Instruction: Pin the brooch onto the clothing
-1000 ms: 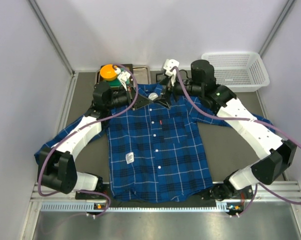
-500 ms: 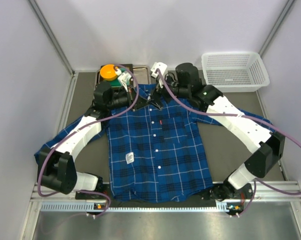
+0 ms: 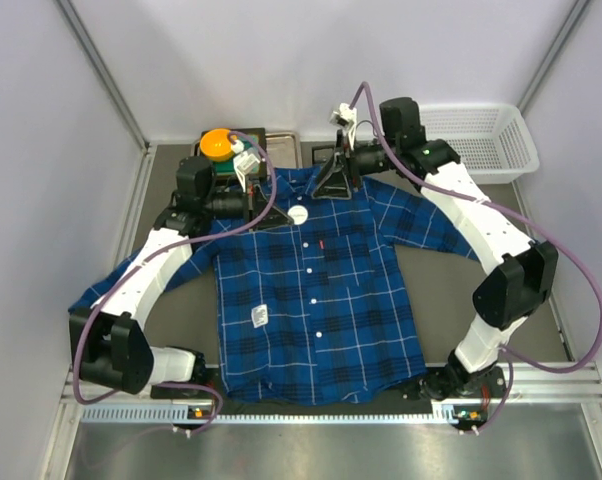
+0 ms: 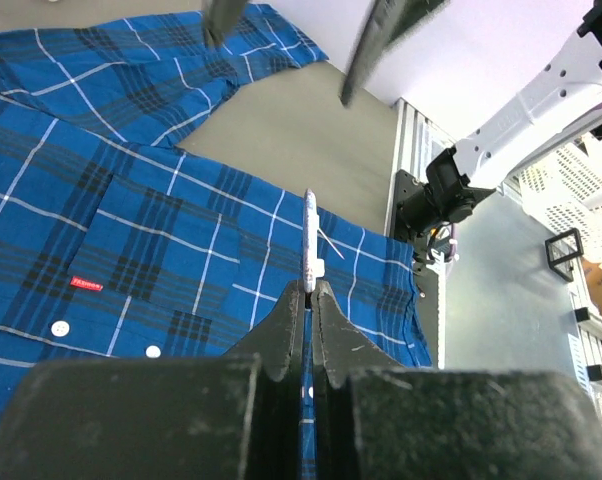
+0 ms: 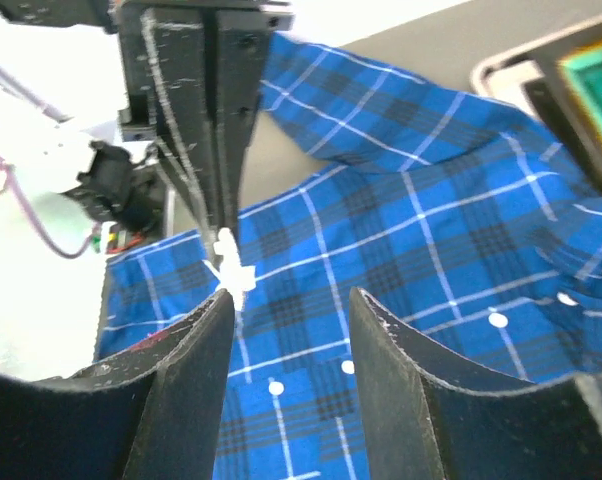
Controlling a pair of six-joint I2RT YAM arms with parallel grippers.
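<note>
The clothing [image 3: 321,290] lies flat and face up on the table, collar at the back. My left gripper [image 3: 277,214] hovers over its left chest, shut on the brooch [image 3: 298,213]. In the left wrist view the brooch [image 4: 308,235] stands edge-on out of the closed tips [image 4: 309,288] above the plaid [image 4: 131,230]. My right gripper [image 3: 333,180] hangs over the collar, open, with nothing between its fingers. In the right wrist view its tips [image 5: 291,295] frame bare shirt [image 5: 431,230]. The brooch [image 5: 227,268] sits just beyond the left fingertip [image 5: 216,310].
An orange round dish [image 3: 217,143] stands by a metal tray [image 3: 281,140] at the back left. A white mesh basket [image 3: 481,135] is at the back right. A small white tag [image 3: 259,317] lies on the shirt's lower left. Walls close in on both sides.
The right arm swung left over the collar, then back right and up, and its jaws have narrowed. The left arm drew slightly toward the front. The brooch now shows a little nearer on the shirt.
</note>
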